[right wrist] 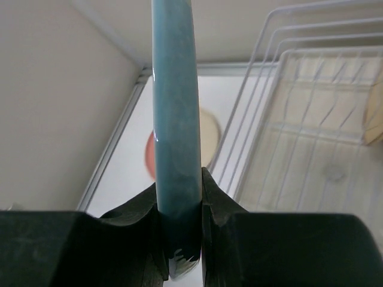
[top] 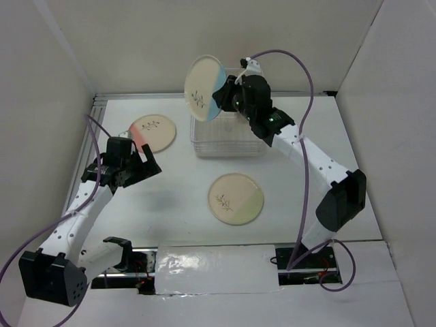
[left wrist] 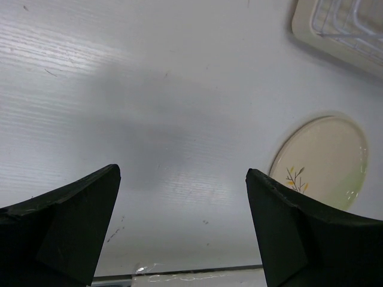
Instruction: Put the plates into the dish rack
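Left gripper (top: 148, 161) spread wide and empty above the surface (top: 170, 204), pink plate (top: 152, 132) flat just behind it, blue plate (top: 203, 87) upright on edge (rim pinched) over the dish rack (top: 218, 139), green plate (top: 236, 197) flat in front, right gripper (top: 226, 95) clamped on the blue plate.

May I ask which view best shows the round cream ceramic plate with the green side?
Top external: the round cream green-sided plate lies whole, unobstructed. Left wrist shows most of it, lower edge behind a finger. Right wrist misses it.

Three plates (top: 206, 88) (top: 152, 132) (top: 236, 197) clearly visible, one dish rack (top: 225, 144), two grippers (top: 141, 165) (top: 226, 95).
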Motion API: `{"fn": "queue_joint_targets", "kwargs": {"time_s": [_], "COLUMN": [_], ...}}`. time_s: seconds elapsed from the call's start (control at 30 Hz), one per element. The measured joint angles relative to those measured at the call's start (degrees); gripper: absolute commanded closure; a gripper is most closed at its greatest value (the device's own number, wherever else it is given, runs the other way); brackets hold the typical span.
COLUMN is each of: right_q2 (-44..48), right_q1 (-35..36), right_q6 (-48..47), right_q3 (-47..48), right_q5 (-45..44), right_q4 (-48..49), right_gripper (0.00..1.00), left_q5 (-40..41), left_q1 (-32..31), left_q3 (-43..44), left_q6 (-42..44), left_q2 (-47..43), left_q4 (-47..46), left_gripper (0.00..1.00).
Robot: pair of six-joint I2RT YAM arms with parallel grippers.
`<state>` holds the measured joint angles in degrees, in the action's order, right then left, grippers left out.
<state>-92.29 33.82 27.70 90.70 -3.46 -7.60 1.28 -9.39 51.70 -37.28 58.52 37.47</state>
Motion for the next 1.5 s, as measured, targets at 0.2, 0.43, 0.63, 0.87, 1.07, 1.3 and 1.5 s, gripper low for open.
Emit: {"fn": "queue_joint_targets", "kwargs": {"time_s": [0.2, 0.43, 0.63, 0.87, 1.07, 1.3, 1.5], "right_q2": [-8.4, -20.4, -28.1, -36.0, -41.8, -45.5, -48.4], "right_q1": [-1.7, -1.7, -1.7, -2.1, -2.2, -1.8, -1.1], "right_q6": [-4.6, -9.2, -10.8, -10.2, -9.0, -8.2, -8.2], "right_q3": [4.4, 13.4, 20.7, 29.6, 34.7, 36.6, 38.5], "right_q5": [-8.6, -17.3, -22.8, -26.1, -26.2, -26.1, -26.5], "right_q4": [2.9, 4.0, 4.5, 4.5, 4.0, 3.2, 3.3], "right_gripper": [1.0, 1.0, 1.0, 1.0, 1.0, 0.98, 0.6], "left_q5": [-0.5, -1.6, -2.9, -3.7, -4.1, -4.4, -4.5], "left_q1": [0.0, 0.3, 0.5, 0.5, 0.5, 0.5, 0.5], "left_q3": [-0.3, -0.4, -0.4, -0.5, -0.5, -0.5, -0.5], "left_q6": [0.2, 1.2, 1.4, 1.4, 1.5, 1.5, 1.5], "left_q2": [0.9, 0.3, 0.5, 0.5, 0.5, 0.5, 0.5], "left_q4": [-0.7, -2.0, -2.0, -2.0, -2.1, -2.2, -2.2], "left_gripper": [0.01, 0.01, 0.01, 0.01, 0.01, 0.01, 0.01]}}
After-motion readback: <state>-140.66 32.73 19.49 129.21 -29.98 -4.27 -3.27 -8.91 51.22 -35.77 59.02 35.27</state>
